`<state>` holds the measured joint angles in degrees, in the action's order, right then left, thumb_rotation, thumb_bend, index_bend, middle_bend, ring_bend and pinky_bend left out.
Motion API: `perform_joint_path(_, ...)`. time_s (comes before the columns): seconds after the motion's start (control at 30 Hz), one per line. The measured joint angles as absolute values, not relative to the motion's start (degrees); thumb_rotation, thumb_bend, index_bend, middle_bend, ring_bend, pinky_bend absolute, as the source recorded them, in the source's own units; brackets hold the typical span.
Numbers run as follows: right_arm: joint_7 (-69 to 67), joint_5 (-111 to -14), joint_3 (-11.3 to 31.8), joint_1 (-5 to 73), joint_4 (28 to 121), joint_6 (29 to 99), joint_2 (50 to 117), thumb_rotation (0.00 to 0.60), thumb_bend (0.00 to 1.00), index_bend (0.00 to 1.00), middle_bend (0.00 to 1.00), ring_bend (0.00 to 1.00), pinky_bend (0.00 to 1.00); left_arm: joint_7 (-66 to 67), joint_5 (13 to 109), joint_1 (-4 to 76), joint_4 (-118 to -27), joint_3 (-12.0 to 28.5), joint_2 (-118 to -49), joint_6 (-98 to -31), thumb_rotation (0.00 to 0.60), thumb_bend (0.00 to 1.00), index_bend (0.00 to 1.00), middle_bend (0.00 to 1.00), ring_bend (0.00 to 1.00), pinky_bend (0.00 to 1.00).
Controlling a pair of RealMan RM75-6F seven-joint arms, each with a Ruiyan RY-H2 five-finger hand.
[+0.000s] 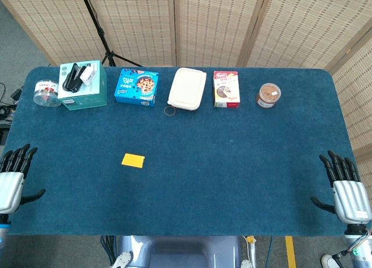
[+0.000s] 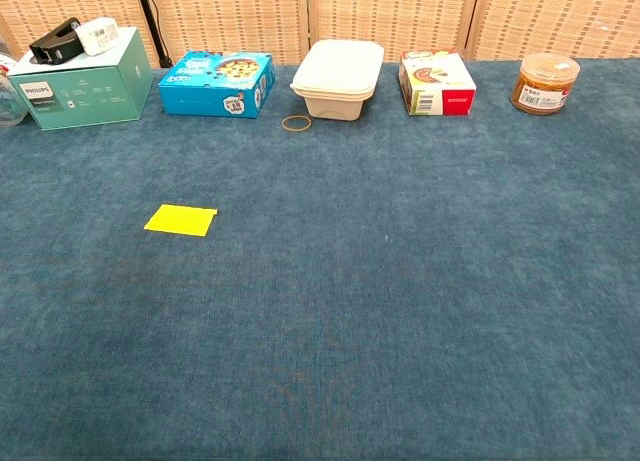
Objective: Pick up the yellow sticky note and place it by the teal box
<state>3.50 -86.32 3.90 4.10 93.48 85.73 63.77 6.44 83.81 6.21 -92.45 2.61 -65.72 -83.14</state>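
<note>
Yellow sticky note [image 1: 133,160] flat on the counter [image 1: 232,175] — untouched, well apart from the teal box [image 1: 87,92].
Left robot hand [image 1: 13,178] and right robot hand [image 1: 347,189] hover above the counter's side edges — fingers spread, holding nothing. Teal box sits far-left in the back row, blue box [image 1: 137,87] just beside it.

Along the top of the frame stand, left to right, a jar [image 1: 46,93], the box [image 1: 83,86] with what may be a tape dispenser [image 2: 56,41] on it, a biscuit box [image 1: 136,87], a lidded container [image 1: 187,88], a small carton [image 1: 226,89] and a tub [image 1: 268,95]. A rubber band [image 2: 296,123] lies just before the container. The sticky note [image 1: 132,160] lies alone left of centre on the bench [image 1: 232,175].
</note>
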Motion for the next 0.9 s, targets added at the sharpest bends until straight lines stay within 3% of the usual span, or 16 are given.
perform_joint_path(0.53, 4.6, -86.8, 3.4, 4.1, 93.6, 85.5, 64.2, 0.600, 0.00, 0.00, 0.00, 0.00, 0.00, 7.4, 84.4, 7.6, -93.1, 2.5, -65.5, -81.2, 0.600, 0.00, 0.10, 0.00, 0.00, 0.00)
perform_joint_path(0.9, 2.3, -86.2, 3.9, 4.0, 93.5, 85.6, 63.4, 0.600, 0.00, 0.00, 0.00, 0.00, 0.00, 11.7, 86.0, 14.5, -95.5, 2.3, -64.0, -71.3, 0.600, 0.00, 0.12, 0.00, 0.00, 0.00)
